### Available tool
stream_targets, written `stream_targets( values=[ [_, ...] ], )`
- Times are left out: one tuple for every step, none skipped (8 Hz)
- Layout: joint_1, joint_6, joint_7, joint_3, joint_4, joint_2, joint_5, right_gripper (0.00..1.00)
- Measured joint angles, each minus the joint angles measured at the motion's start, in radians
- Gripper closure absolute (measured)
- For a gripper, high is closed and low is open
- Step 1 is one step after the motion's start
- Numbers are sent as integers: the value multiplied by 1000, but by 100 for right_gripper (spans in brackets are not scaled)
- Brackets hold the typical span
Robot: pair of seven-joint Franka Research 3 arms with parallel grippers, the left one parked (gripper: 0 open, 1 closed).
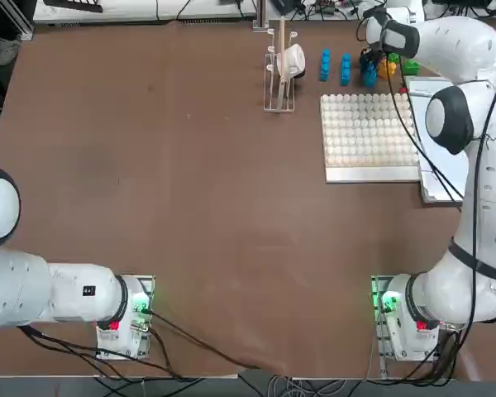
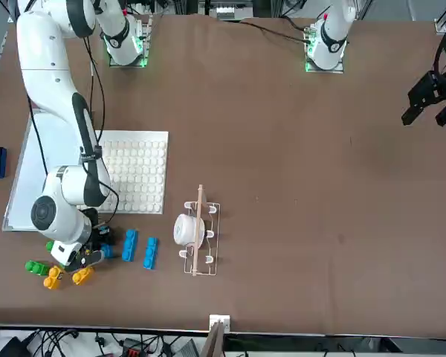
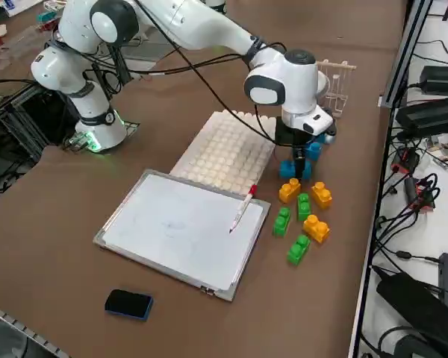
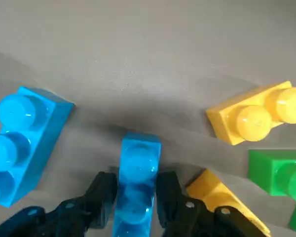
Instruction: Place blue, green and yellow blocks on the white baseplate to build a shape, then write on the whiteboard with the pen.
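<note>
Right end effector apparently gripping one blue block, three yellow blocks nearby

Blue blocks: three, counted in the top view. Two lie free in a row on the desk, and the third is pinched between the fingers of the right pincer at the end of that row.

Green blocks: three, counted in the right side view.

Yellow-orange blocks: three, in the same cluster as the green ones.

That makes nine blocks.

There is one of each of these:
- white studded baseplate
- framed whiteboard
- red-tipped pen
- dark blue eraser
- wire rack
</note>
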Motion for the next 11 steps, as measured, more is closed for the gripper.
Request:
stream_targets(
  values=[
    [0,0,0,0,2,0,0,59],
    [2,0,1,1,3,0,1,59],
    [8,-1,20,1,8,-1,3,59],
    [14,-11,58,1,16,-8,4,59],
    [19,-32,102,1,22,-27,4,59],
    [20,-66,146,0,27,-55,4,59],
    [18,-113,207,-3,32,-90,4,59],
    [16,-174,302,-6,34,-132,6,59],
    [17,-244,419,-7,33,-170,7,59],
    [18,-295,514,-7,27,-204,7,59],
    [18,-315,579,-7,-1,-241,7,59]
  ],
)
